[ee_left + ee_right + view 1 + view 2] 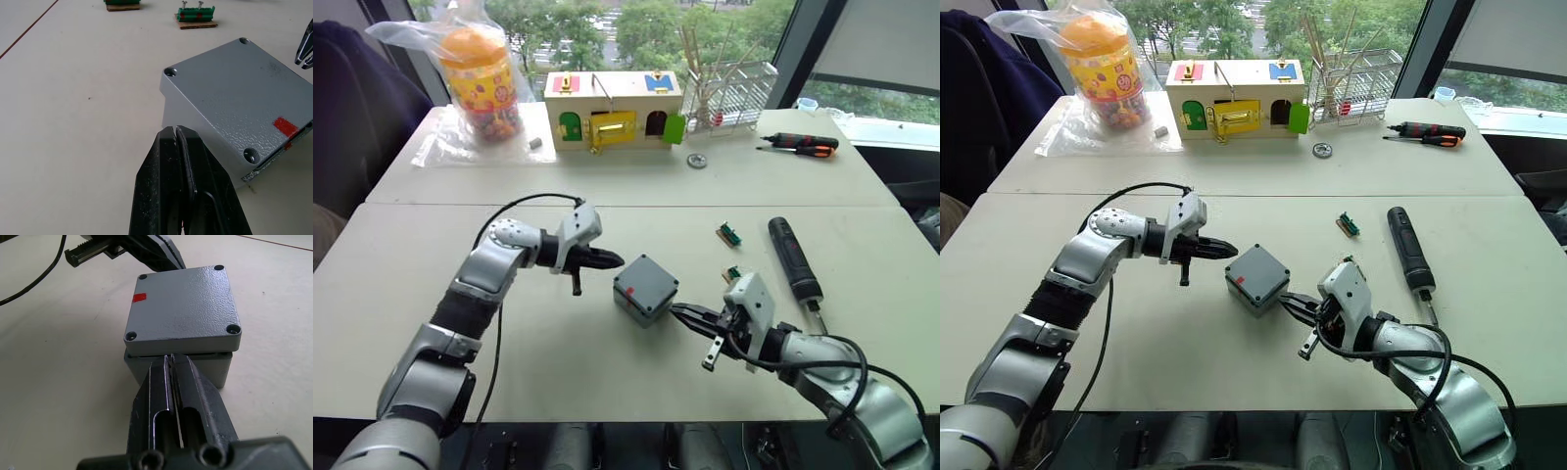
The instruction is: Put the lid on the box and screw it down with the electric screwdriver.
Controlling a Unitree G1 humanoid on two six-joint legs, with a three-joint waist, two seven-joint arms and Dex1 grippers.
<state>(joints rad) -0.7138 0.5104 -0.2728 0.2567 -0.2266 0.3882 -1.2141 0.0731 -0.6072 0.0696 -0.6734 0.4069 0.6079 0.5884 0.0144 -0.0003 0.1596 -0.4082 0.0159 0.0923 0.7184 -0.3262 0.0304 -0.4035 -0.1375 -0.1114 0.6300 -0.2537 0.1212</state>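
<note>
The table (607, 392) is bearing everything; the wooden box (612, 110) is standing well beyond the grey box (651, 299); the electric screwdriver (793, 258) is lying to the right of the box, untouched; the box is sitting mid-table with the lid (183, 308) already resting on top, slightly askew; it is looking rigid, light and smooth-sided, likely to slide, so I'd be steadying opposite walls; the left gripper (605, 260) is hovering just left of the box, fingers pressed together; the right gripper (171, 363), fingers likewise together and empty, is close to the box's near edge.
</note>
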